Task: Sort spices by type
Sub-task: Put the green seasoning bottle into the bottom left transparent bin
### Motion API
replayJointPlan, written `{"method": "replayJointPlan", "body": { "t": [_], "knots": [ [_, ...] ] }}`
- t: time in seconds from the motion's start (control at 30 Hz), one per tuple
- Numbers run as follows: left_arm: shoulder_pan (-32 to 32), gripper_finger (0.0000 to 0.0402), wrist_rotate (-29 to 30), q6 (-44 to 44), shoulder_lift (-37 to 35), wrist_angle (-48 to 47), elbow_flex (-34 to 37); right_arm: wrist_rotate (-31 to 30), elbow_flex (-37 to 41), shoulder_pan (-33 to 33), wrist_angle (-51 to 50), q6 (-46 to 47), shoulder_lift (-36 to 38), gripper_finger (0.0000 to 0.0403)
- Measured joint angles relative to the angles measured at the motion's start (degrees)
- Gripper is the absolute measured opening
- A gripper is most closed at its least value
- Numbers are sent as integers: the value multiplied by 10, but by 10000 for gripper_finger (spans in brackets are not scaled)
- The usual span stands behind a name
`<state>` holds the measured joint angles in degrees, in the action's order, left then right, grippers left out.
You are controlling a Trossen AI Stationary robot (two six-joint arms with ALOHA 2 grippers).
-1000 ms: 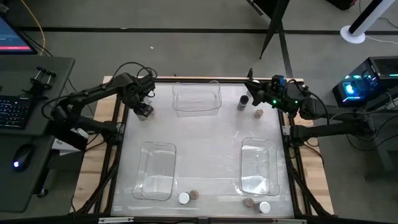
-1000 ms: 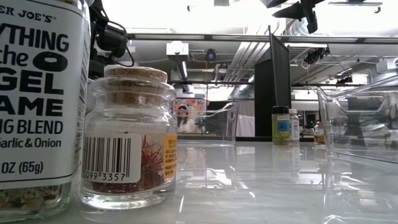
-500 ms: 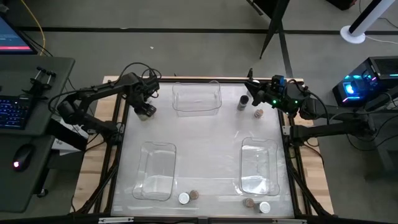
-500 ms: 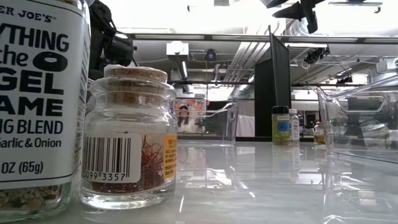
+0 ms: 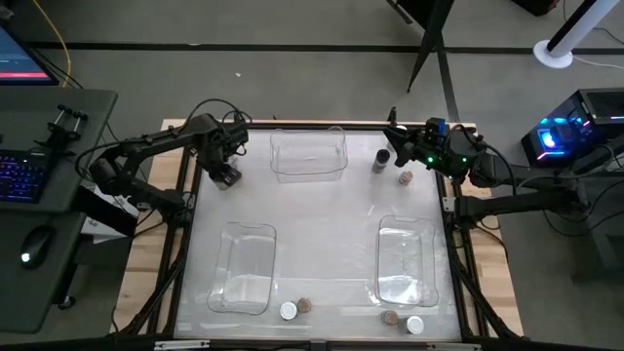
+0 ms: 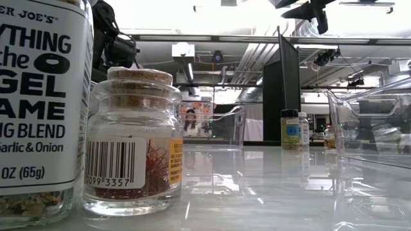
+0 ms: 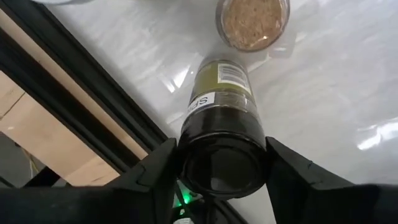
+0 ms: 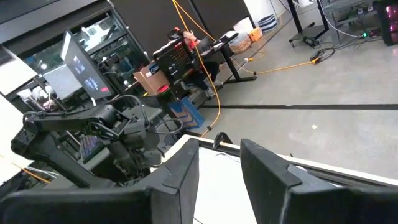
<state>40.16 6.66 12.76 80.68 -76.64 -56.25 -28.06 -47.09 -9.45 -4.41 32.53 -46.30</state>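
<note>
left wrist view shows the left claw (image 7: 224, 163) clenched on a black-lidded spice jar (image 7: 222, 130), one finger (image 7: 155, 171) on each side of its lid, with a cork-topped jar (image 7: 252, 22) just beyond on the white counter (image 7: 323, 81). from above, that claw (image 5: 227, 173) sits at the far left corner. right claw (image 5: 396, 136) hangs released at the far right, near a black-lidded jar (image 5: 383, 159) and a tan one (image 5: 405, 177). four more jars line the near edge by two clear bins (image 5: 246, 268).
</note>
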Motion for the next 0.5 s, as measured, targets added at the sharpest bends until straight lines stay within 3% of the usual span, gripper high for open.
{"method": "replayJointPlan", "body": {
  "t": [0.23,0.4,0.5],
  "knots": [
    [-3,166,-28,-29,-33,-141,-76,0,0,0,0,0,0,114],
    [-24,166,-195,-16,-126,-138,-160,3,0,0,0,0,0,114],
    [-64,166,-258,16,-182,-126,-203,16,0,0,-1,0,0,114]
  ]
}}
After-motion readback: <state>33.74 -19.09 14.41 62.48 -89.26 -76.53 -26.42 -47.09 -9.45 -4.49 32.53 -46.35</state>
